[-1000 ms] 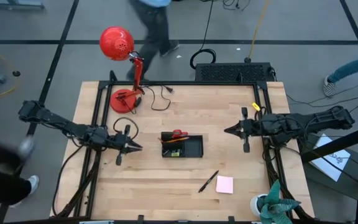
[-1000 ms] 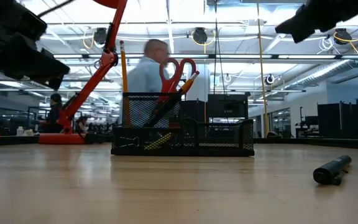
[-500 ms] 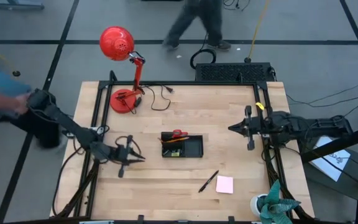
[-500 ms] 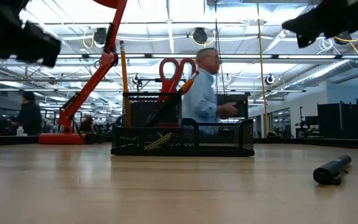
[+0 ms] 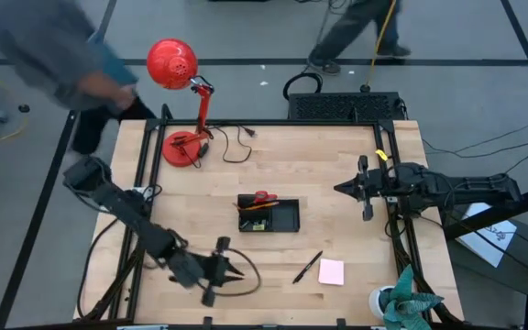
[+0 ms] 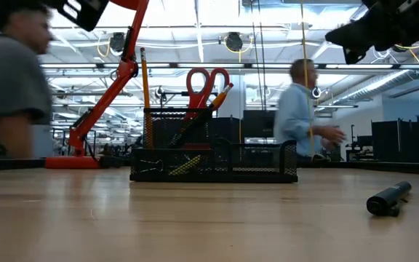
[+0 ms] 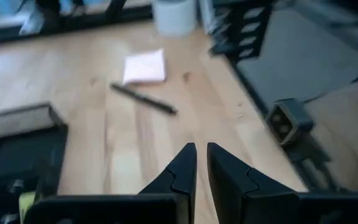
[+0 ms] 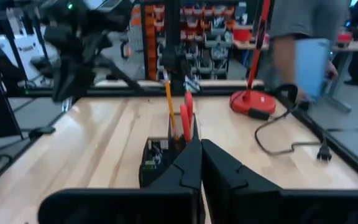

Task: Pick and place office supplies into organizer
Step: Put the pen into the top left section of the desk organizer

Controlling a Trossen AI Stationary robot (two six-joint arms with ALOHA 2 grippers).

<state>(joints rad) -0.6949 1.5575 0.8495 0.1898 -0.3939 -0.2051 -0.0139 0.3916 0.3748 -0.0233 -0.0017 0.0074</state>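
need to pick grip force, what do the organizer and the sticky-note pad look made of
Organizer: black wire mesh, likely painted metal; the room shows through its walls in the low view. Sticky-note pad: matte pink paper, a flat square on the table.

My high camera looks straight down on the whole table, both arms and the floor around it. My low camera sits at table-top level, close to the wood, facing level across it into the room behind; the organizer stands mid-picture and a pen lies near at the right. The left wrist camera looks down and forward past its own fingers at the same pen and the pad, with the organizer's corner at one edge. The right wrist camera faces level across the table toward the organizer and lamp. All four views share the organizer.
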